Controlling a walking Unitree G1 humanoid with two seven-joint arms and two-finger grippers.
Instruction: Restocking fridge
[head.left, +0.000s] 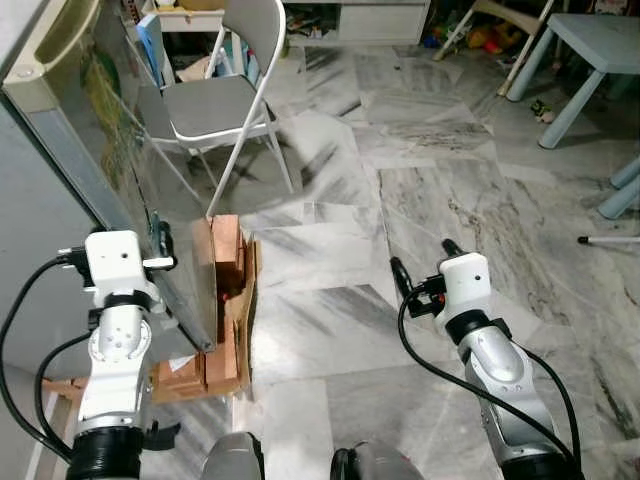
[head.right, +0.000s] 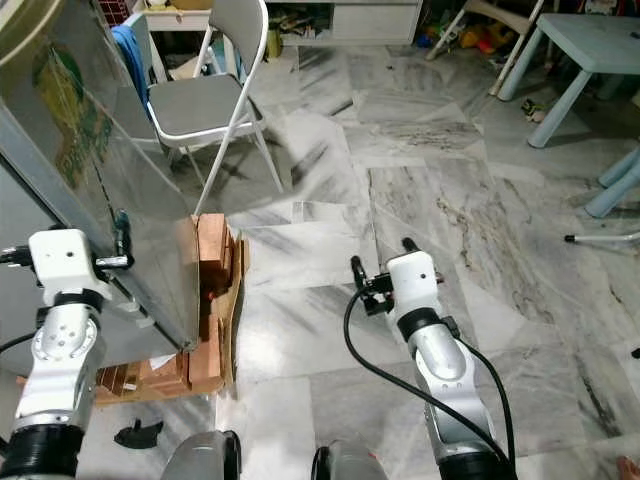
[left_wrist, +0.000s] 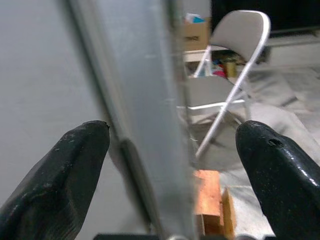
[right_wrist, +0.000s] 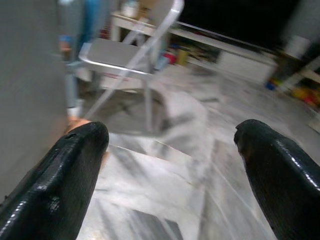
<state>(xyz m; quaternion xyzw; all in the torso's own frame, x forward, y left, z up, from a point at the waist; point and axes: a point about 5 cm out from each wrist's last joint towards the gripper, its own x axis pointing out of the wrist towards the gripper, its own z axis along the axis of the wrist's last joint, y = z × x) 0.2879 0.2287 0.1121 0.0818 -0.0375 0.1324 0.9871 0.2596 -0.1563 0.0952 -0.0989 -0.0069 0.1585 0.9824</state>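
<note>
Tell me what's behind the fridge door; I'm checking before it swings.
Behind the fridge door stand a cardboard box and a folding chair. The door covers part of the box's left side.

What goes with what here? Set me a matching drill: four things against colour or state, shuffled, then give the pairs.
Things:
1. chair
2. box
3. left claw
4. table

Matches:
A. light blue
B. brown cardboard, on the floor
C. open, astride the fridge door edge
D. grey, folding

Pairs: 1-D, 2-B, 3-C, 4-A
</note>
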